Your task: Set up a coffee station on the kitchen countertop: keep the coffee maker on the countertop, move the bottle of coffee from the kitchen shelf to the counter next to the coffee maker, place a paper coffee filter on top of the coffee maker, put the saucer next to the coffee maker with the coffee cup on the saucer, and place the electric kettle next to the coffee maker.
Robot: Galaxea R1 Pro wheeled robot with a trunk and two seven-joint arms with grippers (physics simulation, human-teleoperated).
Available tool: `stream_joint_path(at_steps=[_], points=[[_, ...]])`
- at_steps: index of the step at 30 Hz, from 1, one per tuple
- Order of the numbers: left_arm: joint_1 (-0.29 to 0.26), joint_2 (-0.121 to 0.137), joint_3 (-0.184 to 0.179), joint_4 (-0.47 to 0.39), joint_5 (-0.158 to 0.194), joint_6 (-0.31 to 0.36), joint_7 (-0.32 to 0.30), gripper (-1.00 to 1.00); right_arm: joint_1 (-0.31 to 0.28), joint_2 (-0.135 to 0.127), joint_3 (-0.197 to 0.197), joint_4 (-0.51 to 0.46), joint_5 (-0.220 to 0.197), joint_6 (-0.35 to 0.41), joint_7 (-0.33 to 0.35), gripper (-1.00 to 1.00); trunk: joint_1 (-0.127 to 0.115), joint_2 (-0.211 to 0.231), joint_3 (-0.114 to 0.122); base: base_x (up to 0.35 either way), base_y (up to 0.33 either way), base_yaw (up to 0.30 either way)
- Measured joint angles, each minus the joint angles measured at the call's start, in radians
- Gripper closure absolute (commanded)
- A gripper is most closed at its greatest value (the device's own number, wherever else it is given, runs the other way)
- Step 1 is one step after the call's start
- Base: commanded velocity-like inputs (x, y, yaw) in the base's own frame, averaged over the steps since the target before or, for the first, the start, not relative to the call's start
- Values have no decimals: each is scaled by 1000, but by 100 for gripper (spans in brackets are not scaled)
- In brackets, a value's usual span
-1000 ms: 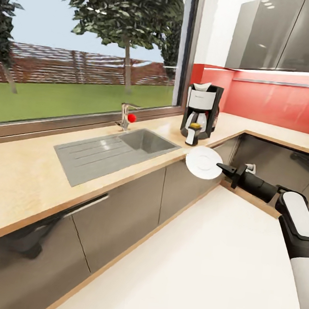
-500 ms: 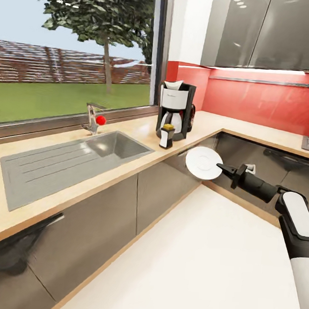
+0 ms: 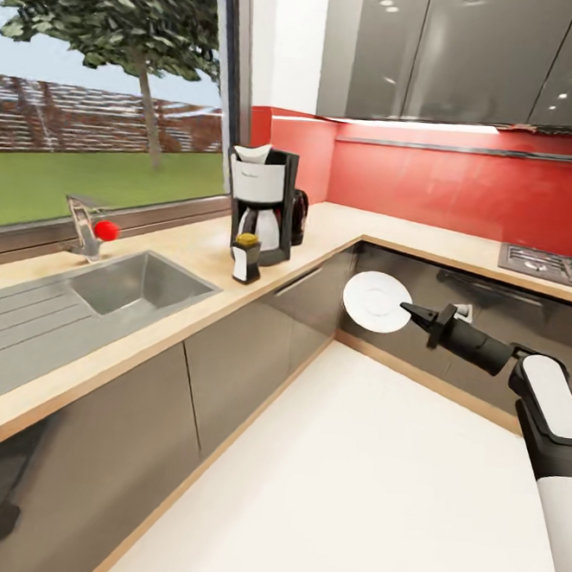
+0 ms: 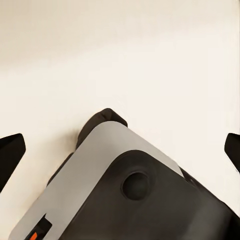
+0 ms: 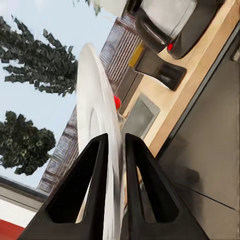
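Head view: the right gripper (image 3: 408,311) holds the plain round white saucer (image 3: 376,302) by its rim, on edge, face toward the camera, in mid-air over the floor and in front of the glossy grey cabinet fronts; its fingers pinch the dish edge. The tall black drip coffee maker (image 3: 261,202) stands on the long beige wood-look table (image 3: 343,224), well apart from the saucer; the white paper coffee filter (image 3: 252,153) already sits on top of it; the small dark bottle with the yellow cap (image 3: 247,257) stands just in front of it; a dark rounded object partly hidden behind the machine cannot be identified. A steel sink (image 3: 135,280) with a tap lies further along the table.

Left wrist view: the left gripper (image 4: 120,150) points down at the pale floor and part of the robot's body; its fingers (image 4: 10,152) are spread wide and hold nothing.

Right wrist view: the saucer (image 5: 97,150) stands edge-on between the two black fingers (image 5: 82,192), which press on both faces.

Judgement: the step in hand is carrying the saucer to the table; approach beside the machine on bare table, clear of the bottle; turn the dish level before lowering; release only on contact, leaving room for the cup.
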State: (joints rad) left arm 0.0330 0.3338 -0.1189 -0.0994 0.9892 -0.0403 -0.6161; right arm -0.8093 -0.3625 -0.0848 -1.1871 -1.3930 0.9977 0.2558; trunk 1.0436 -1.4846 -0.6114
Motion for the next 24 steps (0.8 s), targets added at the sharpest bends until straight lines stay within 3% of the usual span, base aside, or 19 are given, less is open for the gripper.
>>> stream_joint_path(at_steps=[24], points=[[0, 0, 0, 0, 0, 0, 0, -100, 0, 0, 2, 0, 2, -2, -1, 100, 0, 0, 0, 300, -169, -11]])
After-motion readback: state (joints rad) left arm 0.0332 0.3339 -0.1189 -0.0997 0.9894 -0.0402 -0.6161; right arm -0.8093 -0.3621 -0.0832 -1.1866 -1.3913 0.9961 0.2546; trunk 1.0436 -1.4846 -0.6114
